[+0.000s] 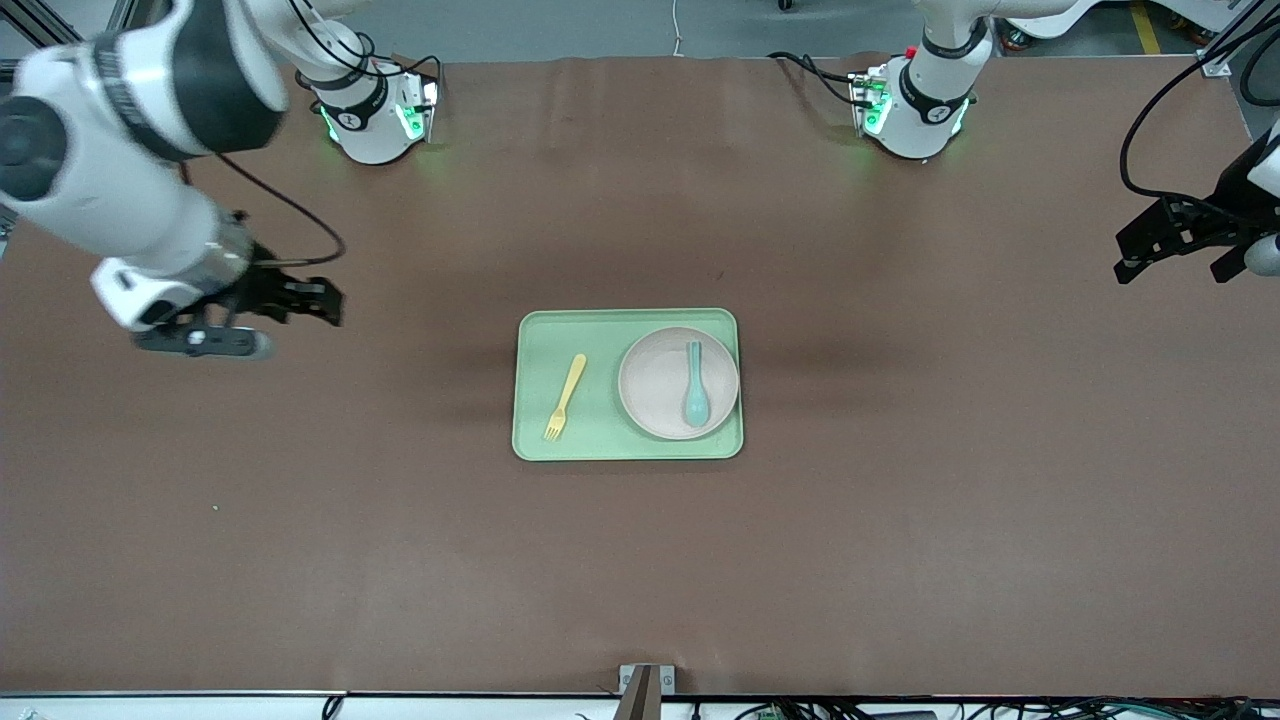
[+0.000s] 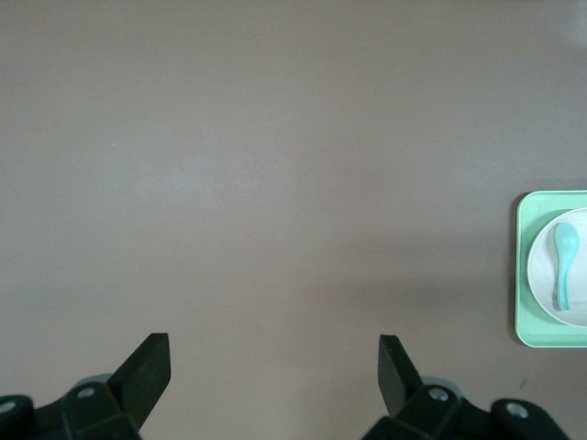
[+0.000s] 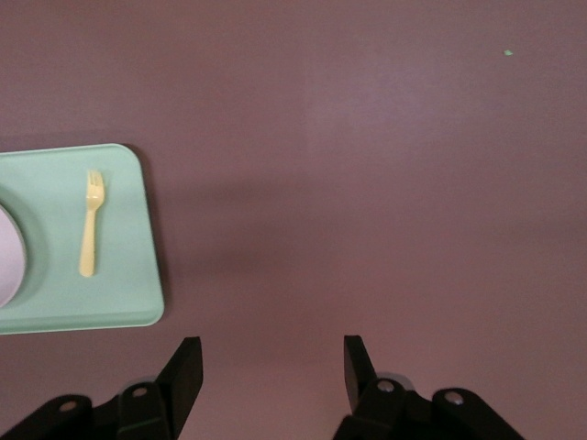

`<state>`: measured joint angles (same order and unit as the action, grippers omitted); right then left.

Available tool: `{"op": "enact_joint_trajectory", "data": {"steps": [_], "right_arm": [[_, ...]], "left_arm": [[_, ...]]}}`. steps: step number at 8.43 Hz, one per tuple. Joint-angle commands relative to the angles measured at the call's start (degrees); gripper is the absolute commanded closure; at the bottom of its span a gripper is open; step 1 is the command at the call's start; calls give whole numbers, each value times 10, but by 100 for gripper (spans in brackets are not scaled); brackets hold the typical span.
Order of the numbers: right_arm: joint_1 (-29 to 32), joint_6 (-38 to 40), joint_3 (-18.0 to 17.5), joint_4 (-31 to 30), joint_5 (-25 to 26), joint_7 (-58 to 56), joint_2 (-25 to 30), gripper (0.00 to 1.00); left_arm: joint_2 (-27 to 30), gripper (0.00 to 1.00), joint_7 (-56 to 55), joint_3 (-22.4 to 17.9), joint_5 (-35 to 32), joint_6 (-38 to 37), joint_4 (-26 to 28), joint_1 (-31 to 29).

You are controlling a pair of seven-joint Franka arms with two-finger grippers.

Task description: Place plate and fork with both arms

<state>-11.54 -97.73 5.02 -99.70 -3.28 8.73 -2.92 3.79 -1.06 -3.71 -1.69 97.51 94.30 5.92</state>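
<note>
The beige plate (image 1: pixel 668 390) lies in the pale green tray (image 1: pixel 600 440) at mid table, on the half toward the left arm's end. A teal spoon (image 1: pixel 695 385) lies on the plate. The pale yellow fork (image 1: pixel 565 397) lies in the tray beside the plate, toward the right arm's end. My right gripper (image 1: pixel 300 300) is open and empty over bare table at the right arm's end. My left gripper (image 1: pixel 1170 250) is open and empty over bare table at the left arm's end. The right wrist view shows the fork (image 3: pixel 90 223) and the left wrist view the plate (image 2: pixel 573 298).
The table is covered with a brown mat (image 1: pixel 640 560). A small metal bracket (image 1: pixel 645 685) stands at the table edge nearest the front camera. Black cables hang from both arms.
</note>
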Motion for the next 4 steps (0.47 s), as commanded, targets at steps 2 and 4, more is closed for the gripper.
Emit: {"op": "enact_joint_trajectory", "data": {"steps": [2,4], "right_arm": [[99,87,-10,80,-2,-121,12,29],[118,81,-11,93,19,-134,11,16]], "left_arm": [[2,0,0,2,6,-13,-10,-2],[5,0,0,1,6,-13,-11,-3]]}}
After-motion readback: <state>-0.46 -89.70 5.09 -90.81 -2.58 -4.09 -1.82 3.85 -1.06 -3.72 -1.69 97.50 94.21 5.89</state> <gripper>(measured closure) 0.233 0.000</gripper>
